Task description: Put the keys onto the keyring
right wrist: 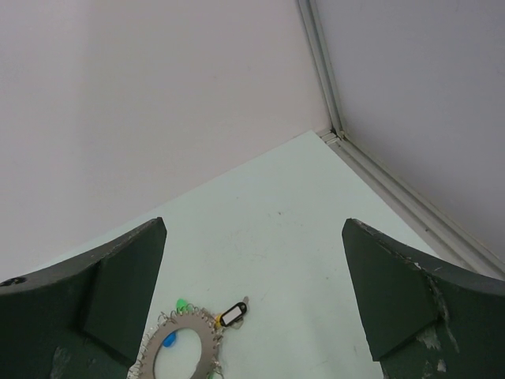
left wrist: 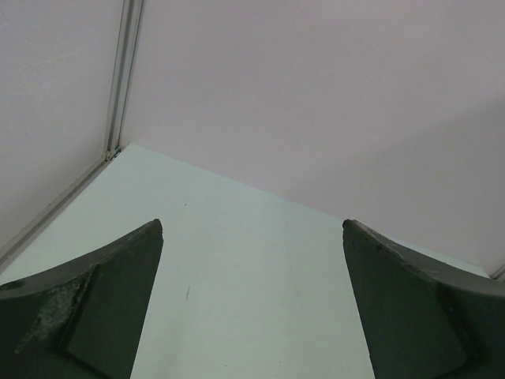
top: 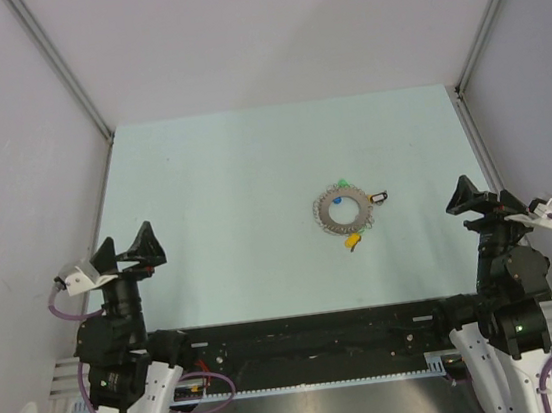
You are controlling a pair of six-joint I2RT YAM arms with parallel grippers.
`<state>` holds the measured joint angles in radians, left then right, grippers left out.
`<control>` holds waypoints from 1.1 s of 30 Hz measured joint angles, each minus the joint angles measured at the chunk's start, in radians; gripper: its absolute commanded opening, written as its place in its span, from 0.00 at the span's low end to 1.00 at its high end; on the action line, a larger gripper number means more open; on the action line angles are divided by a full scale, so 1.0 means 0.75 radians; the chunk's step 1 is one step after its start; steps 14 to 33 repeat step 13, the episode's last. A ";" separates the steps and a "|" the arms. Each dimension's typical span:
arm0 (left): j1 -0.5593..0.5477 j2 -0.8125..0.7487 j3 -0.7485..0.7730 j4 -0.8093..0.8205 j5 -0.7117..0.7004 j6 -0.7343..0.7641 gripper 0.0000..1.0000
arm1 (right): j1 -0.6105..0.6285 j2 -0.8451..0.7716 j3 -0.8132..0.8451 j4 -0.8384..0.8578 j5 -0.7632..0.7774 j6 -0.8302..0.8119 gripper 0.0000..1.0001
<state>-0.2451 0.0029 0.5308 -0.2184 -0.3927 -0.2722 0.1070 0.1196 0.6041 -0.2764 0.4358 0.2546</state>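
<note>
the keyring (top: 342, 210) lies flat on the pale table (top: 215, 204), a little right of the middle and closer to the right arm than the left. the keys (top: 353, 240) sit right at its rim: a yellow-orange head at the near edge and a green head (top: 339, 185) at the far edge, both touching the ring or all but. a small blue bit (top: 335, 200) shows just inside the ring's band. the black-and-white tag (top: 379, 196) sticks out to the ring's right.

from where i stand i can't tell whether any key is actually threaded on a loop or only lying against it; they're too small. i'd judge the job hardly started, since nothing is being held.

the left gripper (top: 127, 247) hangs over the table's left side, well apart from the ring, jaws spread wide with only bare table between them. the right gripper (top: 482, 199) is near the right edge, also gaping and holding nothing, and its wrist camera looks toward the ring.

as for containers, no tray, bowl or box shows in any view, so there are no contents to speak of.
</note>
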 measured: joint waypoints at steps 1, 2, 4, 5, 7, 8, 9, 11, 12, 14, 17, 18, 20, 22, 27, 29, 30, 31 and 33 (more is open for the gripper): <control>0.000 0.000 0.000 -0.001 0.000 0.000 1.00 | 0.000 0.000 0.000 0.000 0.000 0.001 1.00; 0.001 0.000 0.000 0.000 0.000 0.000 1.00 | 0.000 0.000 0.000 -0.001 0.000 0.001 1.00; 0.002 0.000 0.000 -0.001 0.001 0.000 1.00 | -0.001 0.000 0.000 -0.001 -0.001 0.004 1.00; 0.003 0.000 0.000 -0.001 0.001 0.000 1.00 | -0.001 0.000 0.000 0.000 -0.001 0.004 1.00; 0.003 0.000 0.000 -0.001 0.001 0.000 1.00 | -0.001 0.000 0.000 0.000 -0.005 0.004 1.00; 0.004 0.000 0.000 -0.001 0.001 0.000 1.00 | -0.001 0.000 0.000 0.000 -0.006 0.004 1.00; 0.005 0.000 0.000 0.000 0.001 0.000 1.00 | -0.001 0.000 0.000 0.001 -0.007 0.004 1.00; 0.005 0.000 0.000 0.000 0.001 0.000 1.00 | -0.001 0.000 0.000 0.001 -0.008 0.004 1.00; 0.005 0.000 0.000 0.000 0.001 0.000 1.00 | -0.001 0.000 0.000 0.002 -0.008 0.004 1.00; 0.005 0.000 0.000 0.000 0.001 0.000 1.00 | -0.001 0.000 0.000 0.004 -0.008 0.004 1.00; 0.005 0.000 0.000 0.000 0.001 0.000 1.00 | -0.001 0.000 0.000 0.004 -0.008 0.004 1.00; 0.005 0.000 0.000 0.000 0.001 0.000 1.00 | -0.001 0.000 0.000 0.004 -0.008 0.004 1.00; 0.005 0.000 0.000 0.000 0.001 0.000 1.00 | -0.001 0.000 0.000 0.004 -0.008 0.004 1.00; 0.005 0.000 0.000 0.000 0.001 0.000 1.00 | -0.001 0.000 0.000 0.004 -0.008 0.004 1.00; 0.005 0.000 0.000 0.000 0.001 0.000 1.00 | -0.001 0.000 0.000 0.004 -0.008 0.004 1.00; 0.005 0.000 0.000 0.000 0.001 0.000 1.00 | -0.001 0.000 0.000 0.004 -0.008 0.004 1.00; 0.005 0.000 0.000 0.000 0.001 0.000 1.00 | -0.001 0.000 0.000 0.004 -0.008 0.004 1.00; 0.005 0.000 0.000 0.000 0.001 0.000 1.00 | -0.001 0.000 0.000 0.004 -0.008 0.004 1.00; 0.005 0.000 0.000 0.000 0.001 0.000 1.00 | -0.001 0.000 0.000 0.004 -0.008 0.004 1.00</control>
